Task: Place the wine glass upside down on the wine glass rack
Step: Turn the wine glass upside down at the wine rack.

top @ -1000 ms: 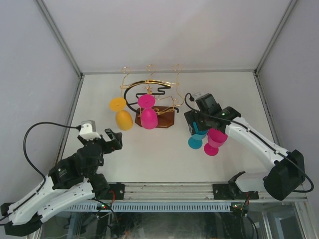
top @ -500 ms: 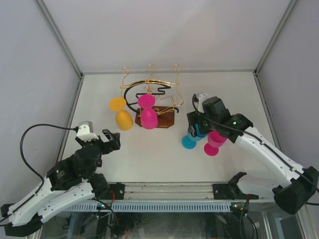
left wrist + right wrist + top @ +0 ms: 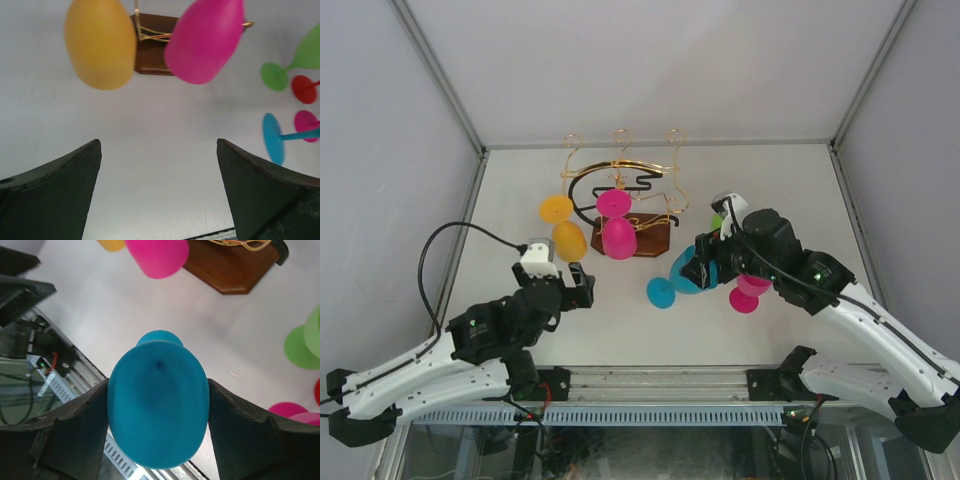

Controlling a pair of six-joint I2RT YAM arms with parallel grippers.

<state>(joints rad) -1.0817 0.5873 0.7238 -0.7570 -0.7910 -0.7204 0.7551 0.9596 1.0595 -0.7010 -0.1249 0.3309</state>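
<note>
Swung sideways since a second ago, the blue wine glass [image 3: 682,272] sits clamped in your right gripper [image 3: 705,268] just right of the wine glass rack [image 3: 658,237], tipping toward inversion, while your left gripper [image 3: 578,285] nears the rack, jaws apart.

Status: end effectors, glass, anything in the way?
Right end effector shut on blue glass, tipped sideways, short of rack. Left end effector open, empty. Yellow glass and pink glass already hang there.

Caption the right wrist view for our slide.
Right gripper holds the blue wine glass by its bowl, rack base behind.
</note>
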